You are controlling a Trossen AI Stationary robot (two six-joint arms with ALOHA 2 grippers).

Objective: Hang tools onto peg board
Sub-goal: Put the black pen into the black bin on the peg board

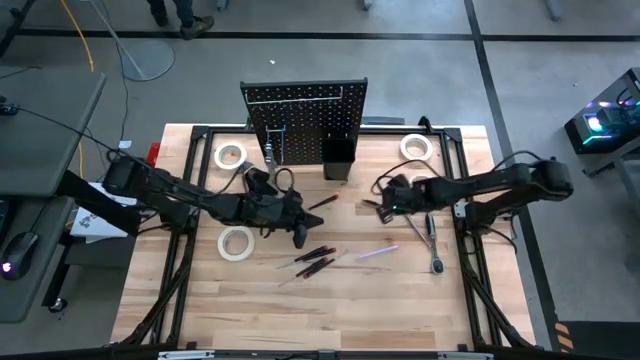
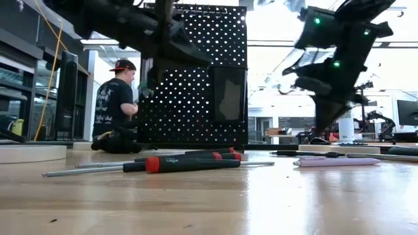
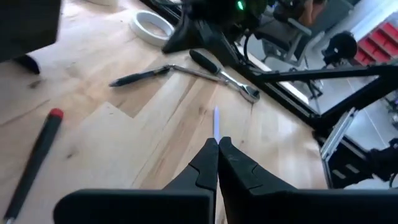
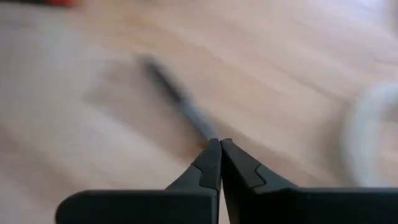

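— Where is there open room on the bench (image 1: 330, 310)?

— The whole near strip of wood is bare.

— And toward the peg board (image 1: 305, 105)?

— Crowded: screwdrivers (image 1: 315, 258) and a purple tool (image 1: 380, 252) lie mid-bench, a ratchet (image 1: 428, 238) beside them, tape rolls (image 1: 236, 243) around, and both arms reach across in front of the black bin (image 1: 337, 158).

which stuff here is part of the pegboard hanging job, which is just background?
Job:
- peg board with black bin
- tape rolls
- red-tipped screwdrivers
- purple tool
- ratchet

Background:
- person standing behind the table
- mouse on the side desk
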